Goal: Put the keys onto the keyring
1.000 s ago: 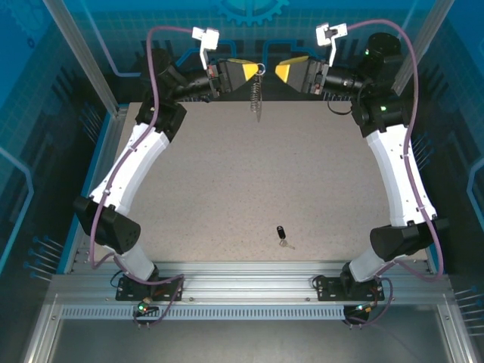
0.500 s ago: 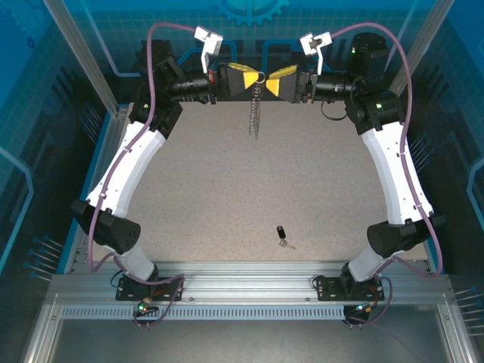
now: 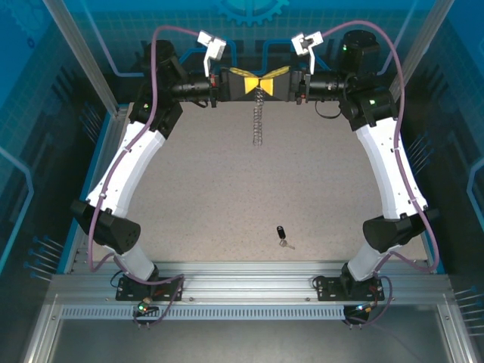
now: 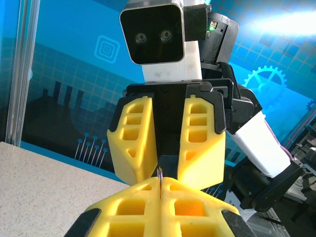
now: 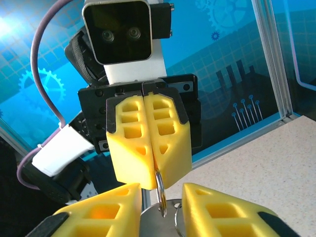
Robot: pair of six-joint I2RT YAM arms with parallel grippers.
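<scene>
Top external: both arms stretch up and inward over the far edge of the desk (image 3: 212, 189). The left claw (image 3: 253, 82) and right claw (image 3: 268, 82) meet tip to tip just in front of the blue back wall (image 3: 76, 45). A coiled spring (image 3: 258, 117) trails from their meeting point. The key (image 3: 281, 235) lies alone near the near edge, well apart from the spring and between the two arm bases.

Left wrist: the left claw (image 4: 160, 190) is clenched, pinching the thin metal edge of the keyring (image 4: 160, 174). Facing it, the right claw (image 4: 168, 168) is released, with one yellow finger on either side of the ring.

Right wrist: the right claw (image 5: 160, 212) is nearly closed. Opposite, the left claw (image 5: 154, 177) is pressed together, grasping the keyring (image 5: 161, 192), which dangles into the gap.
</scene>
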